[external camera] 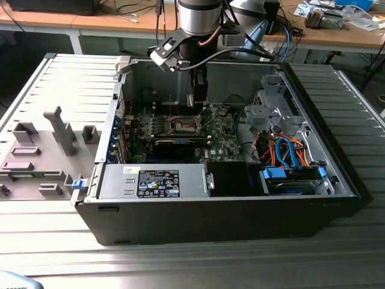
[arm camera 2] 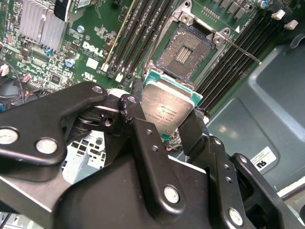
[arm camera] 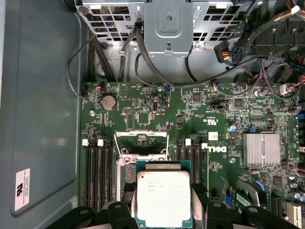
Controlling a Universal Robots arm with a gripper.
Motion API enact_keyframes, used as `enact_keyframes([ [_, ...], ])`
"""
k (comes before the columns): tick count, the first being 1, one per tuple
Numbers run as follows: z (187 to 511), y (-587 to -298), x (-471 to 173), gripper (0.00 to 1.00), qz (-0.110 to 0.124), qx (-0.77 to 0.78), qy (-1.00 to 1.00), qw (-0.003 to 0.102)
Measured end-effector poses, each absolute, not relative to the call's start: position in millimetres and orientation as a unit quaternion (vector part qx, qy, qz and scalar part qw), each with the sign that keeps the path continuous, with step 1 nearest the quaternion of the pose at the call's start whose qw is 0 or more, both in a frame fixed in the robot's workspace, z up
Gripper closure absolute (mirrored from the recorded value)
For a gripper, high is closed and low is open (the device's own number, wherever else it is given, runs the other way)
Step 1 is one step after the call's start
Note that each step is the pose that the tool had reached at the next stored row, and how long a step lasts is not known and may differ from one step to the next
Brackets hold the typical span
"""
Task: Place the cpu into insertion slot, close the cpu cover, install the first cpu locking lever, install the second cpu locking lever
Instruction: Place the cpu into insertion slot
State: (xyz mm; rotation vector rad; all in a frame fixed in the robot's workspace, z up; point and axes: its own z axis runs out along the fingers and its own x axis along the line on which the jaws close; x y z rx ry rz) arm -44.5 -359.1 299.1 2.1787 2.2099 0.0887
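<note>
The arm reaches down into an open computer case point(external camera: 240, 223) that lies on its side on a ribbed metal surface point(external camera: 54, 241); in the exterior view the tool point(external camera: 198, 99) hangs just above the green motherboard point(external camera: 225, 141), near the insertion slot point(external camera: 185, 124).

In both wrist views the tool point(arm camera 2: 162, 117) is pinching the cpu point(arm camera 2: 167, 107) by 2 opposite edges, dull metal top facing the cameras; the black fingers point(arm camera 2: 136, 119) press against its sides. The cpu is held clear of the board - above the insertion slot point(arm camera 2: 183, 51) and not seated in it; the slot's contact field lies bare.

In the first wrist view the cpu point(arm camera: 163, 196) overlaps the near part of the slot, and the cpu cover point(arm camera: 141, 135) is raised off it - open. Memory slots point(arm camera: 97, 174) flank the socket on both sides; a thin metal lever point(arm camera 2: 243, 50) sticks out from the slot's corner across 1 bank of them. A finned heatsink point(arm camera: 261, 149) sits further along the board.
</note>
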Motion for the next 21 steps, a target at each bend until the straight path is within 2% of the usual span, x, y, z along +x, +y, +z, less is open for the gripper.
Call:
enact_keyframes([
  [21,296.3,-359.1,-46.5,0.45,0.029,0.702,0.712,0.019],
])
